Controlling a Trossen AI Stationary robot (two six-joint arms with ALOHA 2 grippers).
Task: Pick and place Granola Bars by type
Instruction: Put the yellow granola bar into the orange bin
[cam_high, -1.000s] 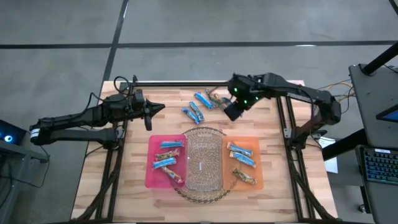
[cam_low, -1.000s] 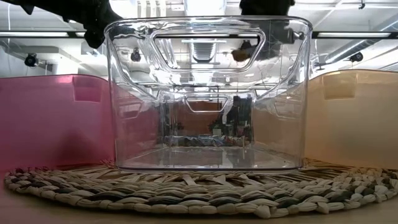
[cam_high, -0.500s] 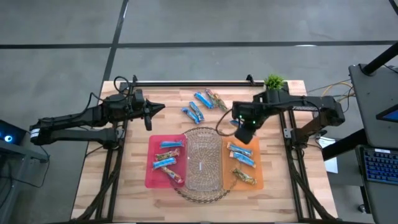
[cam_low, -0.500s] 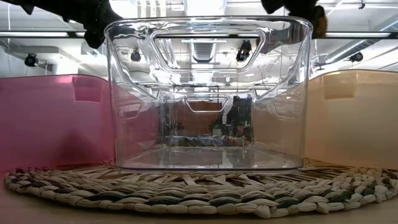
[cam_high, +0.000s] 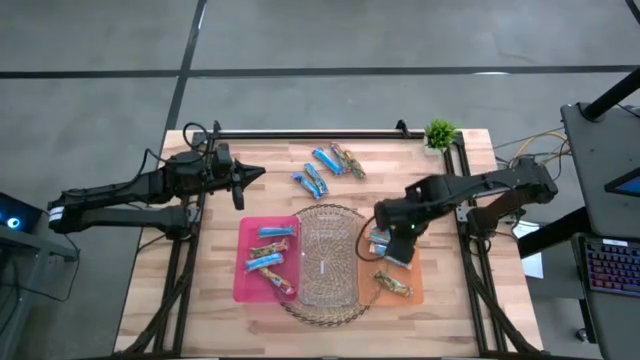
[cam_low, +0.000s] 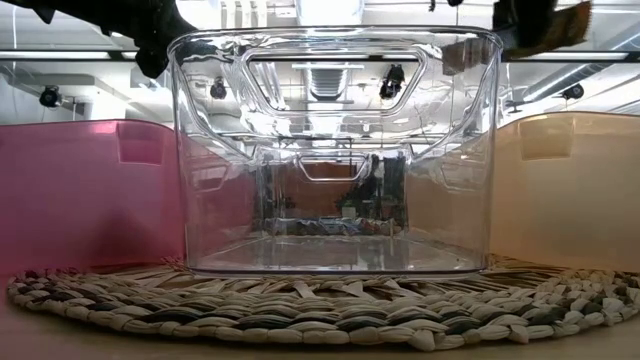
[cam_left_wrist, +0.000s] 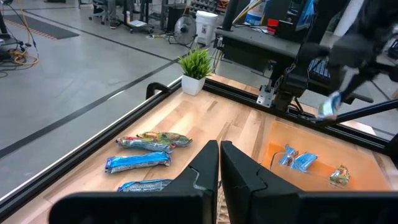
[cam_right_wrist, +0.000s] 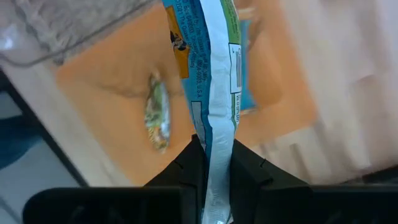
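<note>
Right pincer (cam_high: 392, 240) clamped on a blue granola bar (cam_right_wrist: 208, 74) above the orange bin (cam_high: 416, 290), left pincer (cam_high: 243, 178) closed and empty over the desk (cam_high: 280, 150), more bars (cam_high: 320, 172) loose behind the clear bin (cam_high: 327, 262)

Wooden table (cam_high: 200, 290) with loose granola bars (cam_high: 325, 170), woven mat (cam_high: 290, 300), pink tray (cam_high: 242, 280), orange tray (cam_high: 415, 290), potted plant (cam_high: 440, 133).
</note>
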